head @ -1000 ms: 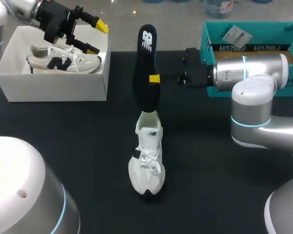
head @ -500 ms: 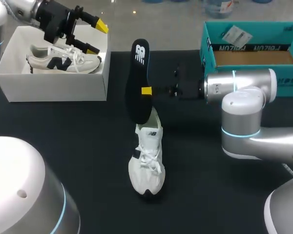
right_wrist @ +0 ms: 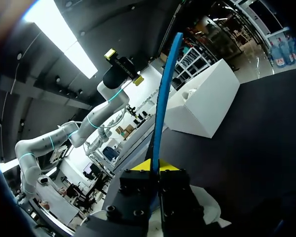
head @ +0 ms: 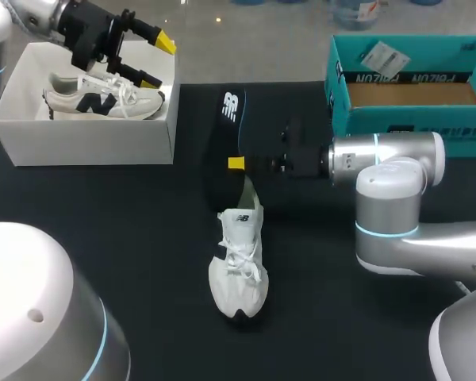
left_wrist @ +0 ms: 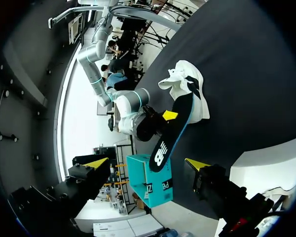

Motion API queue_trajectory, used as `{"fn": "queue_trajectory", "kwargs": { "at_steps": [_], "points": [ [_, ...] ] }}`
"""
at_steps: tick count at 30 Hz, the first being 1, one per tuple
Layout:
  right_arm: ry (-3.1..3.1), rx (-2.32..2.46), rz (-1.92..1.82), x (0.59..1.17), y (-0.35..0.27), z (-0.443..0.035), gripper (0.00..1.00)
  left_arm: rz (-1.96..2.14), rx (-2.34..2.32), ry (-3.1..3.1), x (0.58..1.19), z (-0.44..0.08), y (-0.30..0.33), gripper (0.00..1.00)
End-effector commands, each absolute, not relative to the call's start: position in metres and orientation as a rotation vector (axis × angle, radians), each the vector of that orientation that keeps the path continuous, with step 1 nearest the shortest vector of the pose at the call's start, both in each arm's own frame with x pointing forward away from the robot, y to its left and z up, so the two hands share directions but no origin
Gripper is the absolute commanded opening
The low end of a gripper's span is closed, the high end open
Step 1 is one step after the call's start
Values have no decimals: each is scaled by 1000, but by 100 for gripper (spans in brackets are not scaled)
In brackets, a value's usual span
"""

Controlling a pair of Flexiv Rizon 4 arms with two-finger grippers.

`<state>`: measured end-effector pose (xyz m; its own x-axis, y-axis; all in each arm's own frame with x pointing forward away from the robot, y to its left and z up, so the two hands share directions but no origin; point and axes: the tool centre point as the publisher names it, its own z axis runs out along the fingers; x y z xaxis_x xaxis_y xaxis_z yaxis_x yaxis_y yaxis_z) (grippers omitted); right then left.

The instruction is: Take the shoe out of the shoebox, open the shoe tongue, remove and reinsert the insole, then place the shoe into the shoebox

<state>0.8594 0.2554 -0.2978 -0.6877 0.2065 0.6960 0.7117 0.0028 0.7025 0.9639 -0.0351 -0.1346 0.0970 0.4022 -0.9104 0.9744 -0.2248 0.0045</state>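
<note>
Head view: right hand (head: 236, 163) pinches black insole (head: 224, 127) over white shoe (head: 238, 266).

Robotics lab, manipulation test cell by the look of it. Two grey collaborative arms with glowing blue joint rings, left arm (head: 32, 16) and right arm (head: 397, 186), coming in over one black desk (head: 103, 238) from either side. Yellow-tipped jaws on both. Only staged props on the desk: white shoebox (head: 87, 139) with a sneaker (head: 103, 101) inside, open teal box (head: 365, 119), lone white shoe (head: 238, 266) mid-desk. Black insole (head: 226, 131) clamped upright in the right arm's jaws. Typical bimanual data-collection rig.
</note>
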Motion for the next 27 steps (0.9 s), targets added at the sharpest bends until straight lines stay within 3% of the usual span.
{"fn": "queue_trajectory", "kwargs": {
  "at_steps": [1,11,27],
  "points": [
    [-1898,-954,-1743,857,256,-294,0,-1098,1720,1362,964,-134,-35,100],
    [-1952,-897,-1769,873,258,-269,0,-1098,1720,1362,964,-134,-35,100],
    [-1875,-962,-1714,851,263,-299,0,-1098,1720,1362,964,-134,-35,100]
  ]
}}
